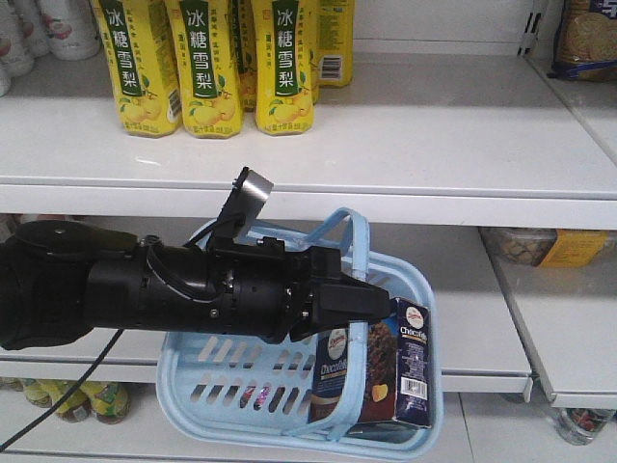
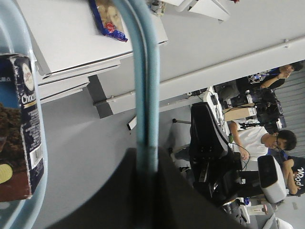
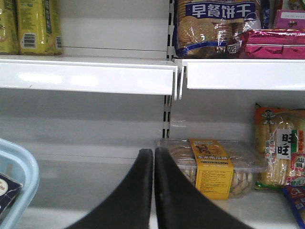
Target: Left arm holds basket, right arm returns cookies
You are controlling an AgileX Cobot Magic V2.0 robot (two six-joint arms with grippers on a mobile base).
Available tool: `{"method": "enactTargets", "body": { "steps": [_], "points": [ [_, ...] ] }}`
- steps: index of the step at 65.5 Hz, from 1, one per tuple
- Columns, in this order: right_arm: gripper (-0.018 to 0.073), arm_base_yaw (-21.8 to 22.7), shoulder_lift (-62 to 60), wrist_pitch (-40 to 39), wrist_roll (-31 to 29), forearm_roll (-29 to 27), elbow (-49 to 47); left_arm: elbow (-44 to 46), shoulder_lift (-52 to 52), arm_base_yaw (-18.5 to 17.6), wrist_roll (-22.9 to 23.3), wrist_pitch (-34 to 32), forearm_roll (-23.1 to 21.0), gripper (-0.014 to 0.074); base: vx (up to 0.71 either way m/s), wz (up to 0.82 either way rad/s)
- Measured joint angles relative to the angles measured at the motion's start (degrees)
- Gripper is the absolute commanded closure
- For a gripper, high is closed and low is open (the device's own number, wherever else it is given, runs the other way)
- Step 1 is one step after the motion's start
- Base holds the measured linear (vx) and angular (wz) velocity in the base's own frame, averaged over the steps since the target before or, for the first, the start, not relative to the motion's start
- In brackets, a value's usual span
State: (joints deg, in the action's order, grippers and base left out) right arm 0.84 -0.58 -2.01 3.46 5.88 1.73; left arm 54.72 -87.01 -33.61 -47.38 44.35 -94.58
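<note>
Cookies: the dark "Chocofello" carton (image 1: 333, 376) stands upright inside the basket, at its right end, at about 4 o'clock in the front view.
Basket: the light blue plastic basket (image 1: 222, 381) with slotted walls hangs in front of the lower shelf. One hoop handle (image 2: 145, 86) is raised.
Left gripper: the left gripper (image 2: 146, 162) is clamped on this handle, which runs straight into the dark jaws. The carton is at 9 o'clock in the left wrist view.
Left arm: the thick black left arm (image 1: 174, 289) reaches in from 9 o'clock.
Right gripper: the right gripper (image 3: 153, 181) has its fingers pressed together and holds nothing. It is apart from the basket, whose rim shows at 8 o'clock.
Shelves: yellow bottles (image 1: 207, 68) at 12 o'clock in the front view. A clear biscuit tray (image 3: 212, 167) lies just behind the right gripper.
</note>
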Motion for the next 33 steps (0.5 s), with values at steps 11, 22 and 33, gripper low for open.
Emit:
{"method": "enactTargets", "body": {
  "steps": [11, 22, 33],
  "points": [
    [0.0563, 0.0, 0.0, 0.0, 0.0, 0.0, 0.0, 0.0, 0.0, 0.0, 0.0, 0.0, 0.0, 0.0603, 0.0, 0.0],
    [0.0563, 0.0, 0.0, 0.0, 0.0, 0.0, 0.0, 0.0, 0.0, 0.0, 0.0, 0.0, 0.0, 0.0603, 0.0, 0.0],
    [0.0563, 0.0, 0.0, 0.0, 0.0, 0.0, 0.0, 0.0, 0.0, 0.0, 0.0, 0.0, 0.0, 0.0603, 0.0, 0.0]
  ]
}}
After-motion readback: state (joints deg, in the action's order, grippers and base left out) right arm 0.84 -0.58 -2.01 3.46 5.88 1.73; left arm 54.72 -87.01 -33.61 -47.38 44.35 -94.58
